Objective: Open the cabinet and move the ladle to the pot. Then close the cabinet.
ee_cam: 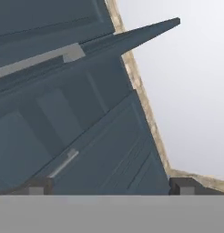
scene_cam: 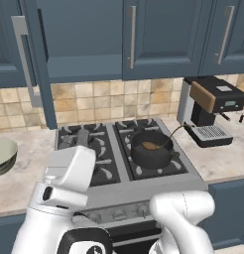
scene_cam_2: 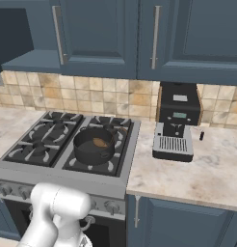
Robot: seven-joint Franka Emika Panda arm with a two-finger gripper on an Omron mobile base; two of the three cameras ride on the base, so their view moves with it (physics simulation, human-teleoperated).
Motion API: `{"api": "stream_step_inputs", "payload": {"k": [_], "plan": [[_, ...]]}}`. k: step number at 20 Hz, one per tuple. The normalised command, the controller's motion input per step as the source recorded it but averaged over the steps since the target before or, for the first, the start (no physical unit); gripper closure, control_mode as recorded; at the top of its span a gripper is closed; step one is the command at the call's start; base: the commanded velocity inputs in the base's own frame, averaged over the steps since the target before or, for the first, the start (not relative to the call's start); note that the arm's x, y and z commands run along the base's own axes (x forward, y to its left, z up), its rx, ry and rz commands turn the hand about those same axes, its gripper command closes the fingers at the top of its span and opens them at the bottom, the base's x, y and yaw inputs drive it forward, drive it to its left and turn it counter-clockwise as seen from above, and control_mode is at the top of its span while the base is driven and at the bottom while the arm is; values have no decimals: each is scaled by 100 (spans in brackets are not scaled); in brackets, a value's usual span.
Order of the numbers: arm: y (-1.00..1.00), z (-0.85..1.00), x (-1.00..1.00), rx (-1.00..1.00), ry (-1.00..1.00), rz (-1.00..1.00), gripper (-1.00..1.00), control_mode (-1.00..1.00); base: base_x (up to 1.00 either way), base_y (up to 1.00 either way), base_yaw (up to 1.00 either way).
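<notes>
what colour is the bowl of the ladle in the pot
Brown-copper; the ladle shows best in the left base view.

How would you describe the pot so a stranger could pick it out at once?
Find the stove below the blue cabinets. On its burner nearest the coffee machine sits the pot: round, dark, low-walled. Unlike the pale bowl on the counter, it holds a ladle.

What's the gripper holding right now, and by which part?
Nothing. In the hand view the gripper is open with its fingertips set wide, facing the cabinet. The ladle already rests in the pot.
</notes>
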Motion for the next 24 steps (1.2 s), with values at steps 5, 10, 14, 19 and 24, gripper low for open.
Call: {"api": "stream_step_inputs", "payload": {"k": [5, 10, 14, 19, 24], "plan": [[43, -1, 40, -19, -8, -13, -100, -100, 0, 0, 0], [68, 0, 1, -18, -12, -11, -100, -100, 0, 0, 0], [62, -2, 10, -15, -8, -12, -100, -100, 0, 0, 0], [46, -10, 25, -6, -1, -12, -100, -100, 0, 0, 0], [35, -20, 24, 0, 0, -7, -100, -100, 0, 0, 0]]}}
